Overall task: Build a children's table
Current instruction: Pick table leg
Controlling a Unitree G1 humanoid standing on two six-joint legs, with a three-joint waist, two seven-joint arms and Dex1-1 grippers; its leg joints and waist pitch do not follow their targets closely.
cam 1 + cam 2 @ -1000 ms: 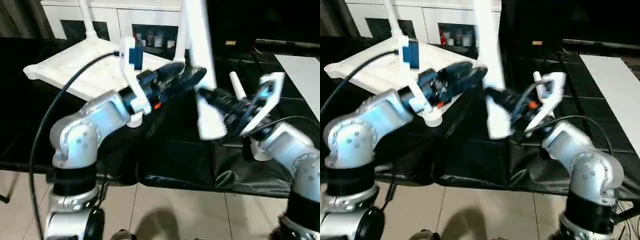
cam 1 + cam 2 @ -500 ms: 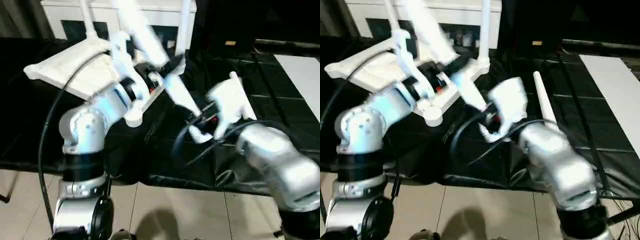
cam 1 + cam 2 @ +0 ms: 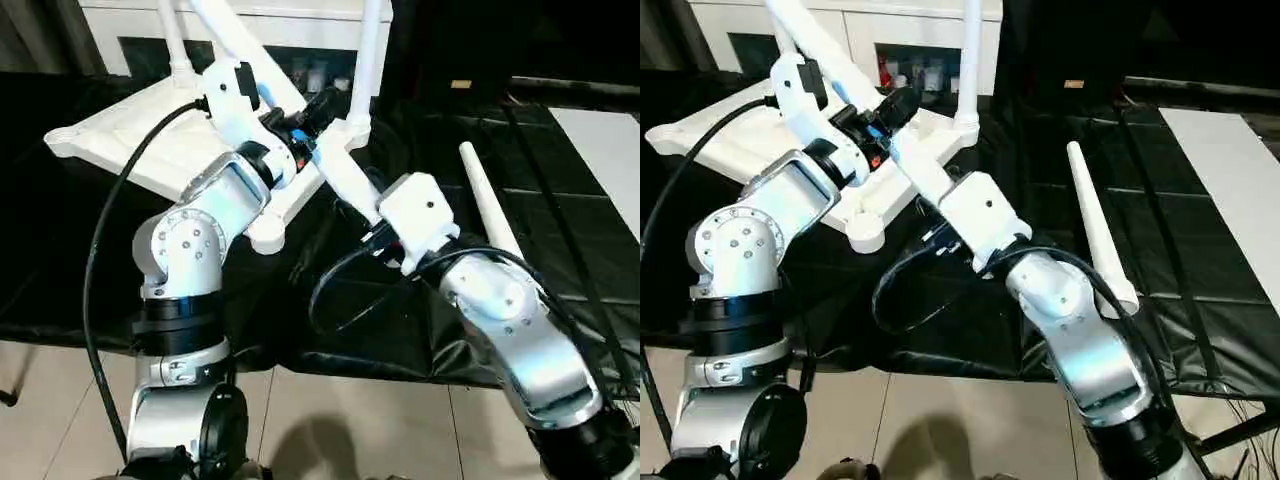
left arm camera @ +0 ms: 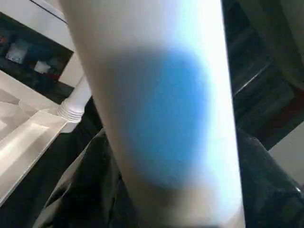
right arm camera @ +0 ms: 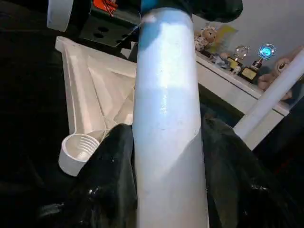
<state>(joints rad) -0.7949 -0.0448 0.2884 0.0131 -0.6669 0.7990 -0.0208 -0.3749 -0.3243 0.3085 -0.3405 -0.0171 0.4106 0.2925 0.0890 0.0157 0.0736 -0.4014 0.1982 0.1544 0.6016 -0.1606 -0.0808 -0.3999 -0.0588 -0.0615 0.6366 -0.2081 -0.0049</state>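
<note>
My left arm is brushed silver with rounded joint housings over a black waist ring. A thick black cable loops along it to the white wrist bracket. I see blue and red marks at the black left end effector. My right arm matches, with a white boxy wrist housing and thin black cables.

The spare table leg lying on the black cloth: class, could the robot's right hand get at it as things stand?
Probably not at once. The spare leg lies bare and unobstructed beside the right forearm, but the right hand is occupied, gripping the tilted leg that the left hand also meets.
</note>
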